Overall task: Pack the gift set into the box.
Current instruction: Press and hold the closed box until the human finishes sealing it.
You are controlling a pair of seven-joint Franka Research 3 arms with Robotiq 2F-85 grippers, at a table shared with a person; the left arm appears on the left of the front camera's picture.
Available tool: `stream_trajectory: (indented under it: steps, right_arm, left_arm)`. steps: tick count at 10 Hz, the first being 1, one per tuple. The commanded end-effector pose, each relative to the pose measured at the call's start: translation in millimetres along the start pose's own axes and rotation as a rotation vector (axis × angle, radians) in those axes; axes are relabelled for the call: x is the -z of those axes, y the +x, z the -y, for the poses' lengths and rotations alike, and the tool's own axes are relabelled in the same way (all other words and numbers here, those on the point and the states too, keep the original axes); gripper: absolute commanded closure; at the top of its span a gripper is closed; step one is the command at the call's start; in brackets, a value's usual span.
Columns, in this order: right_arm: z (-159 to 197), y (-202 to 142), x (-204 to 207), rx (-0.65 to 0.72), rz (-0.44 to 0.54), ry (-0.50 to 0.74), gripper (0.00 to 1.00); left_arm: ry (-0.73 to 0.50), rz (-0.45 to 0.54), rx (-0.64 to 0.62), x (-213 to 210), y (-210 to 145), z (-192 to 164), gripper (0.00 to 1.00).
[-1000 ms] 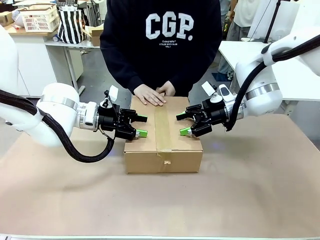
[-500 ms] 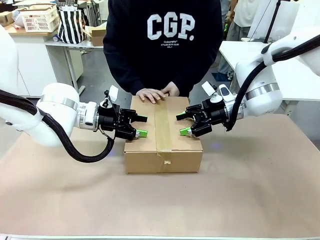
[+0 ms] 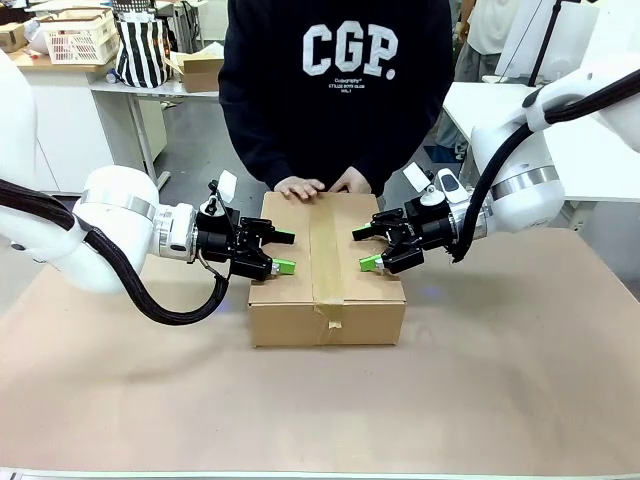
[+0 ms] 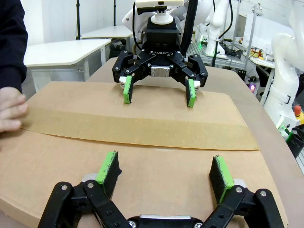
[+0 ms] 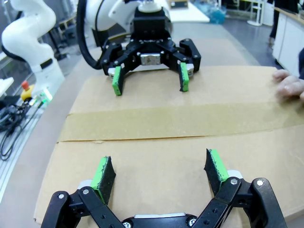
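While the taped box (image 3: 327, 270) sits shut, left gripper (image 3: 283, 251) at 9 o'clock, right gripper (image 3: 364, 249) at 3 o'clock, both spread empty, person's hands (image 3: 322, 186) at 12 o'clock.

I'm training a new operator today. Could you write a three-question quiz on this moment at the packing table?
1. True or false: the box is closed, with tape over its seam.
2. The left gripper is: A) open B) shut on the box C) shut on tape.
3. Fill in: the person's hands rest at the box's ___ edge.

Key: 1 true; 2 A; 3 far. The right gripper is open too.
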State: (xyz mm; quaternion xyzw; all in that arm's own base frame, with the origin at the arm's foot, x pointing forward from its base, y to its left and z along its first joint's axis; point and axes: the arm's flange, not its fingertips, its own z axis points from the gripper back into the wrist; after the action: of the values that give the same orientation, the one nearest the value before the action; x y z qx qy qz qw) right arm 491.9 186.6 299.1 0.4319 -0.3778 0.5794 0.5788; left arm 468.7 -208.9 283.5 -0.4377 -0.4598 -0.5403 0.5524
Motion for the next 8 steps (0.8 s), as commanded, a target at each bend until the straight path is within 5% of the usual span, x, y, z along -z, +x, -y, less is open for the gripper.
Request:
stream_trajectory:
  steps: [1,8]
  right_arm:
    - [-0.3,-2.6,1.0,0.003,-0.007,-0.003,0.0]
    - [-0.3,-2.6,1.0,0.003,-0.007,-0.003,0.0]
  left_arm:
    - [0.005,0.003,0.004,0.1,-5.7,0.6,0.0]
    - [0.005,0.003,0.004,0.1,-5.7,0.6,0.0]
